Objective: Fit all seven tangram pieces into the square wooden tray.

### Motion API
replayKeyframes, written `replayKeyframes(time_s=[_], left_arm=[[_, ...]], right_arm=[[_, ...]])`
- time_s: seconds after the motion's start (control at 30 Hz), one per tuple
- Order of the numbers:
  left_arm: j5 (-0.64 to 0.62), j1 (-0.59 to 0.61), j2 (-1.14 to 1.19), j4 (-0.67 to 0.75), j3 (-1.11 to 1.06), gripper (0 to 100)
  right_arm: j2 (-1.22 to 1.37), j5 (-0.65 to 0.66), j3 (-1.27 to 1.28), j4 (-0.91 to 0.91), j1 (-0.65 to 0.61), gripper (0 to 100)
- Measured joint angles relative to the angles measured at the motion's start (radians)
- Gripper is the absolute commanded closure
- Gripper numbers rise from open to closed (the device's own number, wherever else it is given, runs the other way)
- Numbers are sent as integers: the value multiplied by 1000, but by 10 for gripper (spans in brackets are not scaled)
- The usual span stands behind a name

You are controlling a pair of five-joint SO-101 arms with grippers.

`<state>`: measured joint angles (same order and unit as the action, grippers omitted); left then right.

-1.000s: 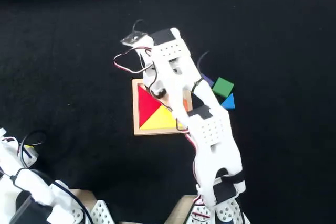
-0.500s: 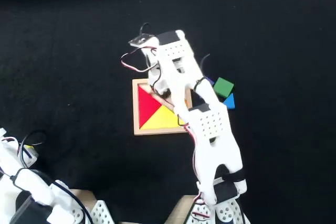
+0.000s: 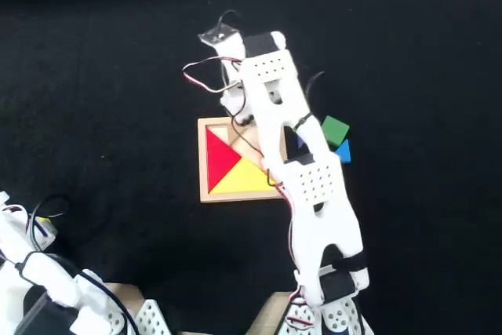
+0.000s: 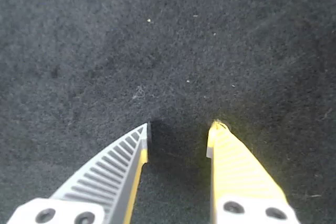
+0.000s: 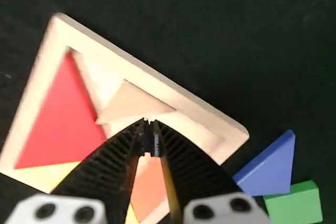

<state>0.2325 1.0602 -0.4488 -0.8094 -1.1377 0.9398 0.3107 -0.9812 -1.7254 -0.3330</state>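
Black ribbed fingers of the right tool [image 5: 148, 127] are clenched, tips pressed together with nothing seen between them. They hang over the wooden tray [image 5: 157, 76], just at the edge of a pale triangle [image 5: 131, 106] that lies inside it. One corner of that triangle points toward the nearest tray wall, and its long edge lies on the tool's side.

An orange piece [image 5: 148, 187] lies in the tray beneath the fingers; its outline is mostly hidden. Next to the pale triangle sits the red triangle [image 5: 58, 114]. From the high view, its long side runs along the tray's left wall and its point aims at the tray's middle. The yellow triangle [image 3: 239, 181] has its long side along the near wall, its point also aimed at the middle, and one short side touching the red one.

In the high view the tray sits square to the black worktop [image 3: 94, 76], near its middle, with the right arm [image 3: 314, 194] stretched across its right half.

Outside the tray, just to its right, a blue triangle [image 5: 269, 167] lies flat with its long side facing the tray. A green square [image 5: 294, 203] touches it on the side away from the tray.

At the worktop's near left corner, the left tool [image 4: 178, 135] is released, fingers spread apart, pointing down at the black cloth.
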Motion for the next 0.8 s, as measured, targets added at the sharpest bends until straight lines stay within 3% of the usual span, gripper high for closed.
replayKeyframes(time_s=[0.1,0.27,0.8], left_arm=[[0,0,0,0,0,809],[0,0,0,0,0,809],[0,0,0,0,0,809]], right_arm=[[0,-2,-20,0,-15,972],[0,-2,-21,0,-40,869],[130,-2,-92,-5,-77,913]])
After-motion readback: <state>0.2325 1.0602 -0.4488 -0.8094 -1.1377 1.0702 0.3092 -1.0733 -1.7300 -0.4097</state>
